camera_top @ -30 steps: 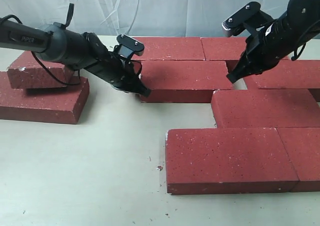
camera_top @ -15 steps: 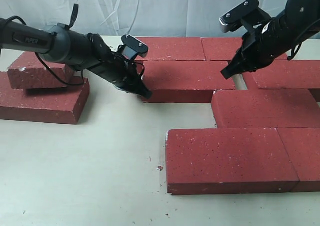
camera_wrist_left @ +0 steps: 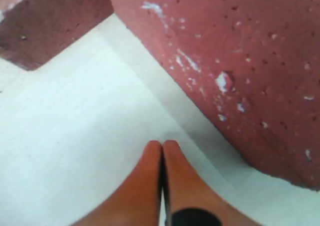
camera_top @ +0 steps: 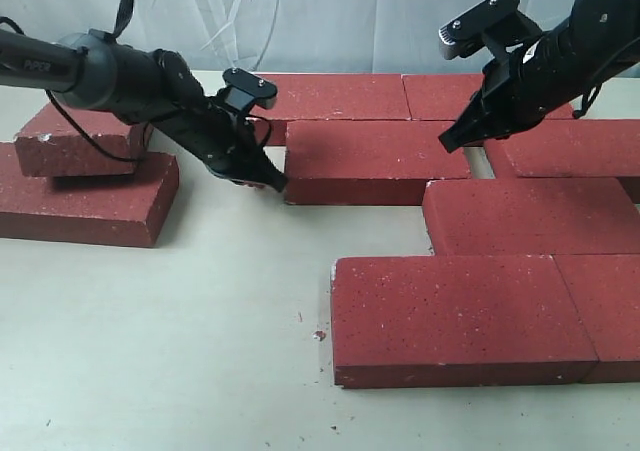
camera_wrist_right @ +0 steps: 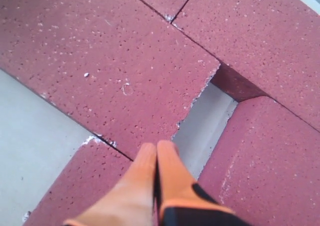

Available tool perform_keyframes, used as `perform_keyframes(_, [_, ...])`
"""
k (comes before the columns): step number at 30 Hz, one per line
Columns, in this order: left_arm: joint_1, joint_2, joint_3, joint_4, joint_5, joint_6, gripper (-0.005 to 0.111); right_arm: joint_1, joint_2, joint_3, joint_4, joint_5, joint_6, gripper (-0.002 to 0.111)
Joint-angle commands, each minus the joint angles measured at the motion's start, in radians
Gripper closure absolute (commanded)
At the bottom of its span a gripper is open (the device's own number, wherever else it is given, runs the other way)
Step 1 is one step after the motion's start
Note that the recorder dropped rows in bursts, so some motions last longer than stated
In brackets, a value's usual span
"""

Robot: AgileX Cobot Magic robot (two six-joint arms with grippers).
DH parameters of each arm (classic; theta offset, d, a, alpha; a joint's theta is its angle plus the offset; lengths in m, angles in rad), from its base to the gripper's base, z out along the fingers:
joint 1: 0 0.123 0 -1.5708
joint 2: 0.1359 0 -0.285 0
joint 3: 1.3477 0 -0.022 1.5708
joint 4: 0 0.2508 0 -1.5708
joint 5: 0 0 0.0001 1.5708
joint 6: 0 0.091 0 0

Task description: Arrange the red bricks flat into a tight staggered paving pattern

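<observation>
1. Left gripper (camera_top: 274,182) is seen pressed shut, nothing held, tip just beside the left end of a middle-row brick (camera_top: 365,161)
2. Right gripper (camera_top: 449,145) is likewise closed and empty, poised over that brick's right end, beside a gap (camera_wrist_right: 207,113)
3. Red bricks (camera_top: 460,316) are laid flat in staggered rows at right; two more are stacked (camera_top: 85,196) at left

- The front-row brick (camera_top: 610,311) on the right runs off the exterior view's edge, so its full length cannot be told.
- The right arm (camera_top: 560,61) hides part of the back-row bricks (camera_top: 430,96).
- The left wrist view is blurred, and its nearest brick (camera_wrist_left: 240,60) is cut off.
</observation>
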Motion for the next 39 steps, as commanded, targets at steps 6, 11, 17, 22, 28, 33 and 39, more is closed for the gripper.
perform_keyframes(6, [-0.025, -0.027, 0.004, -0.001, -0.04, -0.118, 0.107, -0.002, 0.001, 0.005, 0.029, -0.021, 0.002, 0.109])
perform_keyframes(11, [-0.062, -0.021, 0.004, -0.021, -0.078, -0.118, 0.107, -0.002, 0.001, 0.005, 0.023, -0.015, 0.002, 0.109])
perform_keyframes(17, [-0.094, -0.014, 0.004, -0.05, -0.109, -0.118, 0.107, -0.047, -0.016, 0.047, 0.028, -0.048, 0.002, 0.109])
perform_keyframes(22, [-0.11, -0.012, 0.004, -0.054, -0.153, -0.118, 0.107, -0.103, -0.064, 0.069, 0.063, -0.048, 0.002, 0.109])
perform_keyframes(28, [-0.124, 0.003, -0.001, -0.057, -0.163, -0.118, 0.107, -0.101, -0.075, 0.076, 0.068, -0.054, 0.002, 0.109])
perform_keyframes(33, [-0.129, 0.049, -0.051, -0.065, -0.144, -0.116, 0.107, -0.101, -0.075, 0.076, 0.068, -0.056, 0.002, 0.109])
perform_keyframes(39, [-0.152, 0.054, -0.1, -0.068, -0.131, -0.116, 0.107, -0.101, -0.075, 0.076, 0.068, -0.07, 0.002, 0.109])
